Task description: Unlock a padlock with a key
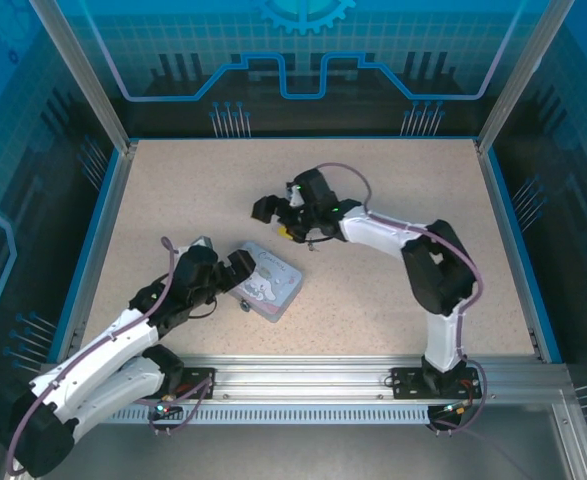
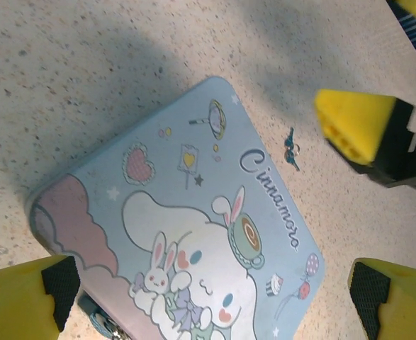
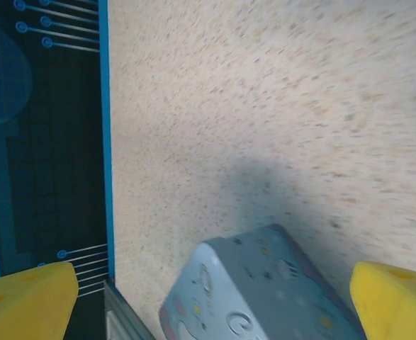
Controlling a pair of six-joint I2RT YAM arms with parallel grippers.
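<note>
The tiny bluish padlock (image 2: 100, 320) with a metal shackle hangs at the near edge of the pale-blue cartoon tin (image 2: 193, 212), half cut off by the frame's bottom. It shows as a dark speck (image 1: 245, 305) from above. A small blue key (image 2: 290, 147) lies on the table just beyond the tin's far side. My left gripper (image 2: 208, 308) hovers open over the tin, its yellow fingers (image 2: 23, 301) wide on either side, holding nothing. My right gripper (image 1: 277, 218) is open above the table beyond the tin, with the tin (image 3: 264, 290) below its spread fingers (image 3: 395, 301).
The speckled beige table (image 1: 393, 200) is ringed by a blue border and metal frame posts. A yellow fingertip of the right gripper (image 2: 353, 127) hangs close above the key. The right wrist view is blurred. Open tabletop lies to the right and far side.
</note>
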